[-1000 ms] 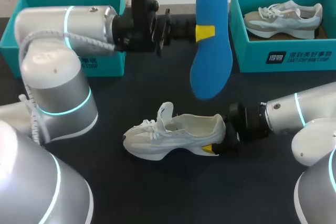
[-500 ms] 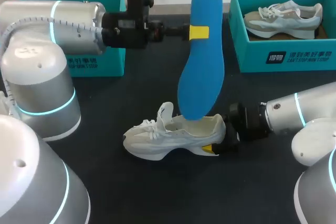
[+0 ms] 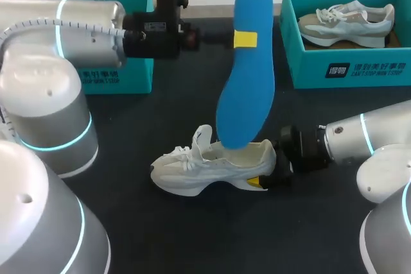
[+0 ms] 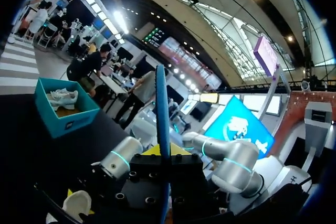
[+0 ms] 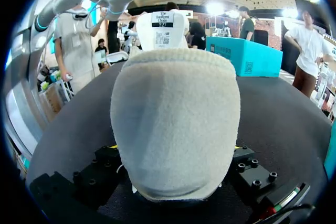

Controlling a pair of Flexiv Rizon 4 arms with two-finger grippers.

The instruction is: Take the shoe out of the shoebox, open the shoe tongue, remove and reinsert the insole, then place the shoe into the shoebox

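Since 1.0 s ago: the left arm has swung toward frame left, and the blue insole (image 3: 245,68) has gone from hanging nearly upright right of centre, clear of the shoe, to slanting with its lower end toward frame left. Its lower end is now over the collar of the white shoe (image 3: 212,165). There is almost no further shift over the last 0.5 s. The right arm and white shoe are unchanged across the head frames.

Left gripper (image 3: 244,38): upper centre of the head view, closed on the insole near its upper end, with one yellow tip showing against the blue. In the left wrist view the insole (image 4: 162,103) is edge-on, rising straight from between the yellow-tipped fingers (image 4: 151,151), pinched from both sides.

The insole's lower end overlaps the shoe opening in the head view. Cannot tell whether it touches or sits inside.

White shoe: lower centre, standing on its sole on the dark table (image 3: 167,107), toe toward frame left, tongue raised. The right gripper (image 3: 264,174) comes in from the lower right and clamps the heel, with one yellow tip visible on the near side. In the right wrist view the heel (image 5: 176,124) fills the gap between the fingers, with the tongue upright ahead of it.

Left-hand shoebox (image 3: 122,75): teal, upper left, partly behind the left arm. Right-hand shoebox (image 3: 347,68): teal, upper right, holding a second shoe (image 3: 347,20), grey and white.
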